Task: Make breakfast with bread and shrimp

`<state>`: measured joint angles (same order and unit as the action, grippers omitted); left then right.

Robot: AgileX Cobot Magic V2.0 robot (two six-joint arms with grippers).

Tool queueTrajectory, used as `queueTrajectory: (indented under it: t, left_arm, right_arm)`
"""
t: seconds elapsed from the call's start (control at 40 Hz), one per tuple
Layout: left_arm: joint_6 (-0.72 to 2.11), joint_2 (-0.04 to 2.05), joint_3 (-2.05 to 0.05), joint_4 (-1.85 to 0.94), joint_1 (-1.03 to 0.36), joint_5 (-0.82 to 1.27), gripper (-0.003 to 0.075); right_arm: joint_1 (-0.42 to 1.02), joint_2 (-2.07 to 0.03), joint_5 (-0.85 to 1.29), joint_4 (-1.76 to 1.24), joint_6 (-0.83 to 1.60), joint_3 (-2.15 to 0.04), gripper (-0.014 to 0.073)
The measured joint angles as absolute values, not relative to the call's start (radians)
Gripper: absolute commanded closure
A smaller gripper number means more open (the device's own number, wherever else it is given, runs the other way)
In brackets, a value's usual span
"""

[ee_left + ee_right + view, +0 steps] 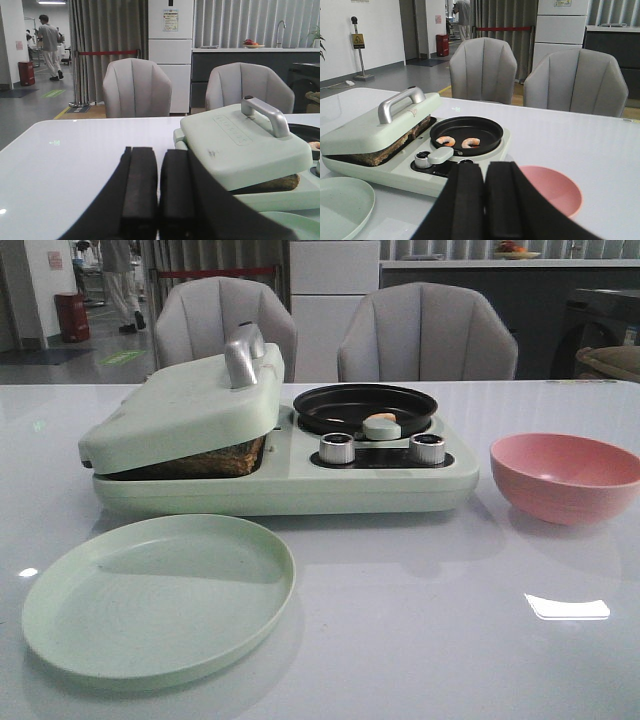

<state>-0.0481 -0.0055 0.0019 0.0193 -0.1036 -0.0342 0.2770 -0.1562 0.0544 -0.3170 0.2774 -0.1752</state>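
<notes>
The bread [195, 462] lies in the pale green breakfast maker [300, 485], under its lid [180, 405], which rests tilted on it; only the dark crust edge shows, also in the left wrist view [272, 184] and the right wrist view [380, 155]. Two orange-pink shrimp [446, 141] [471, 142] lie in the black round pan [467, 132]; the front view shows only a sliver of one [382, 417]. My left gripper [159, 152] is shut and empty, left of the maker. My right gripper [485, 167] is shut and empty, in front of the maker's knobs. Neither gripper shows in the front view.
A pale green plate [160, 595] lies in front of the maker at the left. A pink bowl [565, 475] stands to the maker's right. Two metal knobs [337, 448] [427, 448] and a pale green pan handle [381, 427] sit on the maker's front. Two grey chairs stand behind the table.
</notes>
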Motion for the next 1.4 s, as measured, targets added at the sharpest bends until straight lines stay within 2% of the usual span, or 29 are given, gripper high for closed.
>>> queueTrajectory:
  t: [0.5,0.73,1.0,1.4]
  left_arm:
    - [-0.048,-0.005,0.002,0.019,-0.104,-0.034,0.0608]
    - [-0.048,-0.005,0.002,0.019,-0.104,-0.034,0.0608]
    - [-0.048,-0.005,0.002,0.019,-0.104,-0.034,0.0608]
    - [-0.048,-0.005,0.002,0.019,-0.104,-0.034,0.0608]
  right_arm:
    - [0.273,-0.156,0.053,-0.311,0.277,-0.166,0.0456]
    - [0.164,-0.152,0.076,-0.245,0.266,-0.126,0.0456]
    - [-0.005,-0.004,0.187,-0.121,0.087,-0.111,0.0456]
    - [0.005,0.012,0.081,0.057,-0.123,0.021,0.0456]
